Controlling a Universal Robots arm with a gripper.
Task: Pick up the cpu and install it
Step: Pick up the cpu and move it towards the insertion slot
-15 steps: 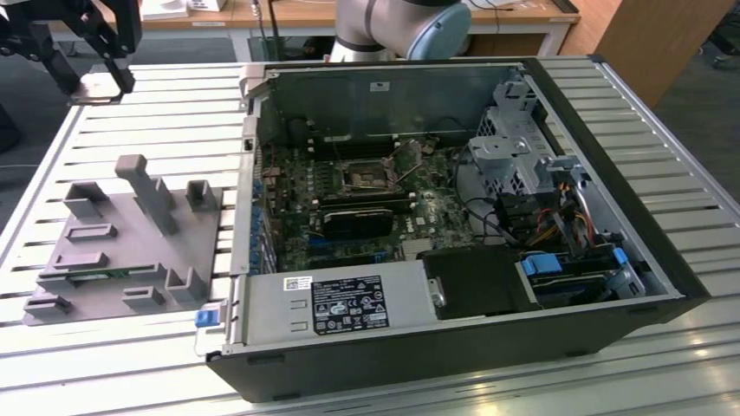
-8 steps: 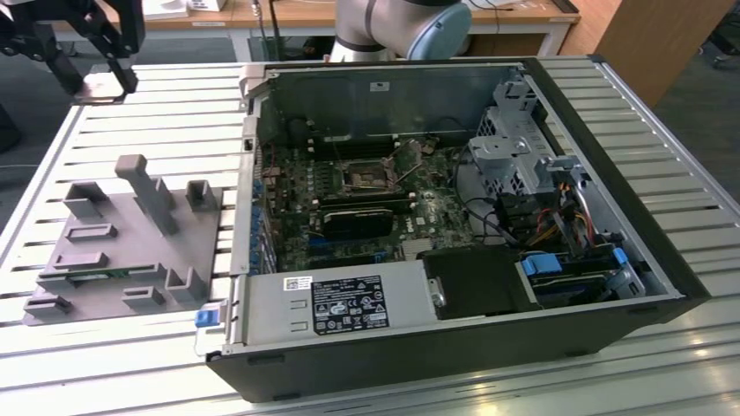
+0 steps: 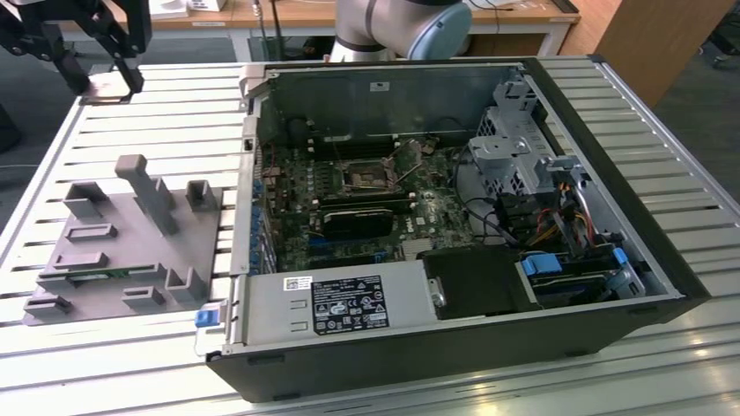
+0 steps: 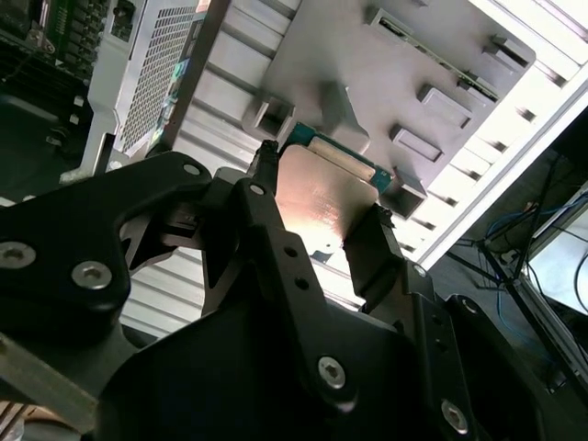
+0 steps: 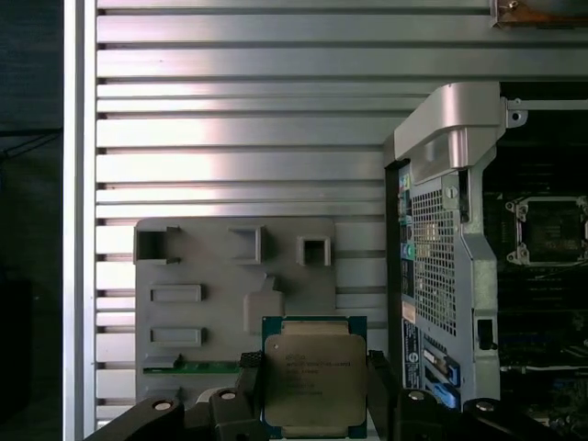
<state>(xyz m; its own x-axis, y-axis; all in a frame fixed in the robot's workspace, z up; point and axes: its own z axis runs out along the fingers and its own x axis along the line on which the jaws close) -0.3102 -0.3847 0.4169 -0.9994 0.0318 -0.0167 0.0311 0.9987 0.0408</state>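
first wrist view: the claw [image 5: 315, 404] is clamped on the cpu [image 5: 315, 375] by two opposite edges, likely so it hangs level for seating. silver top faces up; being square, it has no long axis. it hangs outside the case [image 5: 441, 230], apart from the socket [image 5: 549, 230] inside.

Cpu [image 5: 314, 372] silver-topped, green-rimmed; claw [image 5: 317, 390] black; fixture [image 5: 211, 262] grey; table [image 5: 230, 119] ribbed silver.

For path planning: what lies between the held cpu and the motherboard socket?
In the first wrist view, the case's perforated wall stands between the cpu and the socket.
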